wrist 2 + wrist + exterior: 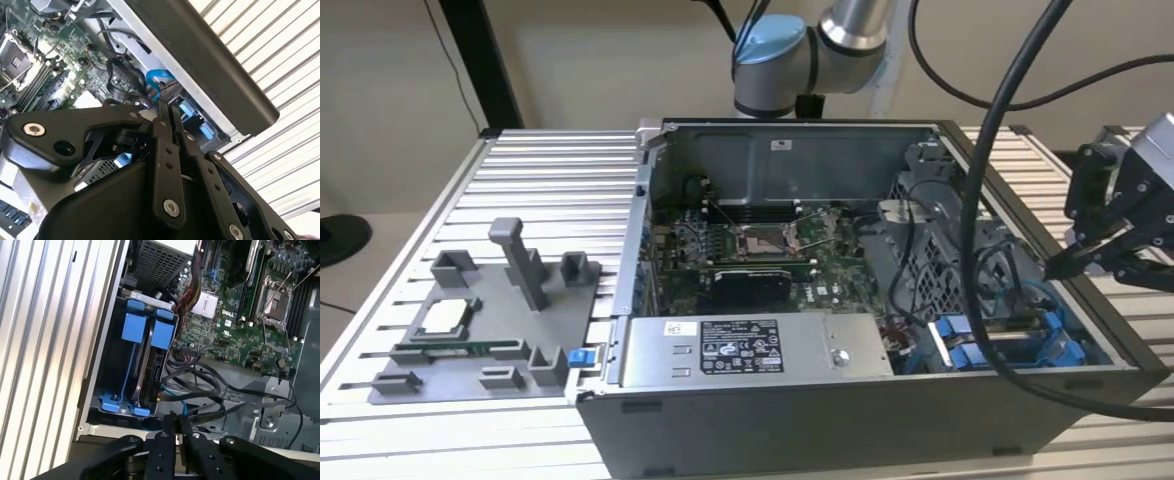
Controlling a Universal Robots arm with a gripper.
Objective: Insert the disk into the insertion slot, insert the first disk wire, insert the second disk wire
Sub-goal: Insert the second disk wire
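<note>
- one disk (156,367) is seen seated in the insertion slot (131,407), between blue rails; that step is judged done.
- gripper (176,421) pressed together beside the bay, seemingly empty.
- wires (200,390) judged still loose.

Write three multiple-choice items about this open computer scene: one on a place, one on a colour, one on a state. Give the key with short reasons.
1. In the exterior view, where does the grey fixture plate lie?
A. on the exterior view's left of the computer case
B. inside the case
C. on top of the case

2. What colour are the tabs of the insertion slot?
A. red
B. blue
C. yellow

3. How are the fingers of the gripper?
A. spread wide
B. closed together
C. holding a screwdriver

Key: 1 A, the plate rests on the table beside the case. 2 B, bright blue plastic shows in the first wrist view. 3 B, both wrist views show the fingertips meeting.
</note>
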